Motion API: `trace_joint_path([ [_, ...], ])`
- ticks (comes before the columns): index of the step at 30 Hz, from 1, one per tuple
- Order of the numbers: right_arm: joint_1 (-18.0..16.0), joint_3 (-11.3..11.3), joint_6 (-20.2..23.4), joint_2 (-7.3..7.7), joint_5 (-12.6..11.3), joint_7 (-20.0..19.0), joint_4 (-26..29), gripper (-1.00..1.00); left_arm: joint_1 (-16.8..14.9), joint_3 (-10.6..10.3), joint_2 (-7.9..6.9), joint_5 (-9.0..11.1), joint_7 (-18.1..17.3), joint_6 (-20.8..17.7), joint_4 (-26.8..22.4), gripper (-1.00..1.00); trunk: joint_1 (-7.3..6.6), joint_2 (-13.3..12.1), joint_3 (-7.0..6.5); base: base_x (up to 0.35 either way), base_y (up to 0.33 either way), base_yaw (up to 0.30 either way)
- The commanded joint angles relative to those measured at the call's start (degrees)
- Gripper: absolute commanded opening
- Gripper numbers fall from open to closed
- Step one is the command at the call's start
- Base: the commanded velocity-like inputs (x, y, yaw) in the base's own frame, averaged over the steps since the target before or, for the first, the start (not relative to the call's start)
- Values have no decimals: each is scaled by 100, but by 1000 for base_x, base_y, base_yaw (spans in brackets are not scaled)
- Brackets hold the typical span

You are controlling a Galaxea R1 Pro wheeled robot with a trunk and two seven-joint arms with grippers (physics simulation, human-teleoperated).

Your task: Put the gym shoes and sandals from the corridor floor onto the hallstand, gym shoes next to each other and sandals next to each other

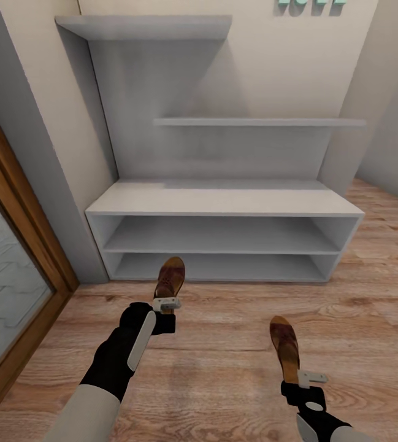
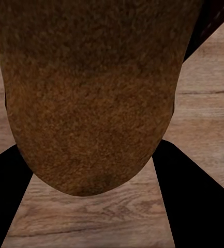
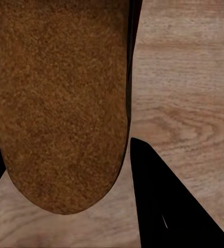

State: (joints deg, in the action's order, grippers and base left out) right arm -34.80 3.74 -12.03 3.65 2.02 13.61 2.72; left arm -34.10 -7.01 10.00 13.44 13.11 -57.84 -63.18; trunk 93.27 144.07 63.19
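Observation:
In the head view the white hallstand (image 1: 223,199) stands straight ahead against the wall, with a flat top and two open shelf levels. My left gripper (image 1: 166,303) is shut on a brown sandal (image 1: 170,277), held toe-forward just in front of the lowest shelf. Farther back on the right, my right gripper (image 1: 310,378) is shut on the other sandal (image 1: 284,345), above the corridor floor (image 1: 223,350). In each wrist view a tan footbed (image 2: 91,98) (image 3: 60,103) sits between black fingers (image 2: 194,201) (image 3: 163,196). The two gym shoes are out of view.
A wood-framed glass door (image 1: 15,270) runs along the left. Above the hallstand hang a mid wall shelf (image 1: 260,122) and a higher one (image 1: 143,27). A side wall (image 1: 389,123) closes the right; plank floor continues past the hallstand's right end.

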Motion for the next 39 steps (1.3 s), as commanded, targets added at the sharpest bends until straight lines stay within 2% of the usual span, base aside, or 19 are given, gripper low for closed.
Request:
trace_joint_path([
  [1,0,-8,-2,50,-18,89,-5,-100,0,2,0,1,-1,0,0,-100,0,0,0,32,0,0],
  [4,4,-9,7,252,-18,482,-89,-100,0,5,-12,1,1,6,4,-100,0,0,0,18,0,0],
  [6,26,-12,16,615,-18,747,-383,-100,-1,6,-19,1,5,8,6,-100,0,0,0,7,0,0],
  [8,250,-13,20,852,-21,815,-483,-100,-1,3,-22,1,6,9,4,-100,0,0,0,4,0,0],
  [12,614,-13,21,1017,-24,713,-554,-100,1,0,-23,1,7,9,1,-100,0,0,0,1,0,0],
  [20,784,-4,11,1139,-34,143,-574,-100,0,9,-24,1,6,15,7,-100,0,0,0,0,0,0],
  [23,795,1,-16,1377,-50,121,-562,-100,0,17,-24,1,6,17,11,-100,0,0,0,0,0,0],
  [24,796,7,-30,1519,-57,119,-559,-100,-1,19,-24,1,7,17,13,-100,0,0,0,0,0,0],
  [26,798,14,-42,1681,-68,113,-554,-100,-1,22,-24,1,7,18,15,-100,0,0,0,0,0,0],
  [30,799,23,-50,1852,-80,100,-540,-100,-1,11,-24,1,4,18,16,-100,0,0,0,0,0,0],
  [31,799,31,-52,2019,-84,105,-441,-100,-1,5,-24,1,3,18,16,-100,0,0,0,31,0,0],
  [34,800,34,-53,2135,-88,111,-266,-100,1,5,-24,-1,6,21,16,-100,0,0,0,132,0,0],
  [39,800,31,-59,2151,-94,115,-177,-100,0,7,-24,-2,7,26,-25,-100,0,0,0,181,0,0],
])
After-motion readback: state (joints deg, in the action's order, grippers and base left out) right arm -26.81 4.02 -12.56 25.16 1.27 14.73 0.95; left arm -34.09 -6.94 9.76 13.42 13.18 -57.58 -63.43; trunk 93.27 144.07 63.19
